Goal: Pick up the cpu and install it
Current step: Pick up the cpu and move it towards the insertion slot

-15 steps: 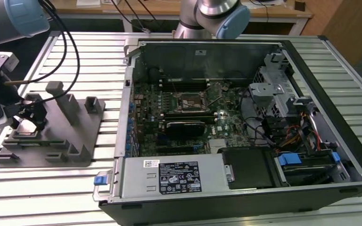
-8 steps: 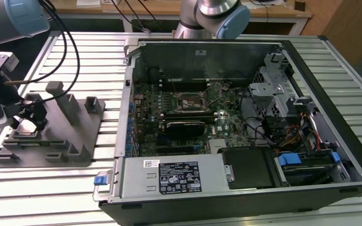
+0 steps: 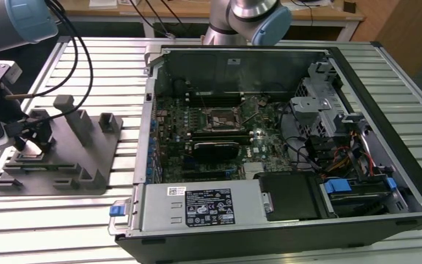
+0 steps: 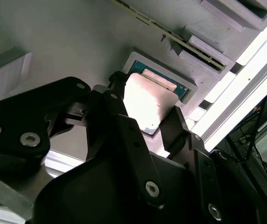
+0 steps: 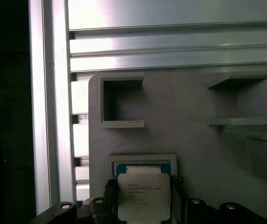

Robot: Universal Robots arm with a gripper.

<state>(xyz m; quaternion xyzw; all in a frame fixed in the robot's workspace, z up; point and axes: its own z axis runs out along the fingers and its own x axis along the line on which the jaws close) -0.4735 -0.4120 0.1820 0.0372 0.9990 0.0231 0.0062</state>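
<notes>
So here's where we are: the gripper (image 3: 29,144) is down over the grey fixture (image 3: 86,165), which sits on the slatted table (image 3: 79,66) at the exterior view's left. The cpu (image 5: 144,196) lies flat in a square pocket at the left side of that fixture in the exterior view, silver top facing up.

The bit that matters for us is how the chip sits against the jaws. In both wrist views it's dead centre between them, one black finger (image 4: 116,93) on one edge and the other finger on the opposite edge. The chip is square, so there's no long side to worry about. The jaws are lined up square to its edges, not across a corner. To us they look clamped onto the cpu, touching both sides. It hasn't come up out of the pocket yet.

The open computer case (image 3: 387,110) is well apart, toward the exterior view's right. The motherboard socket (image 3: 221,120) sits around the middle of the board, and it looks vacant to us.
</notes>
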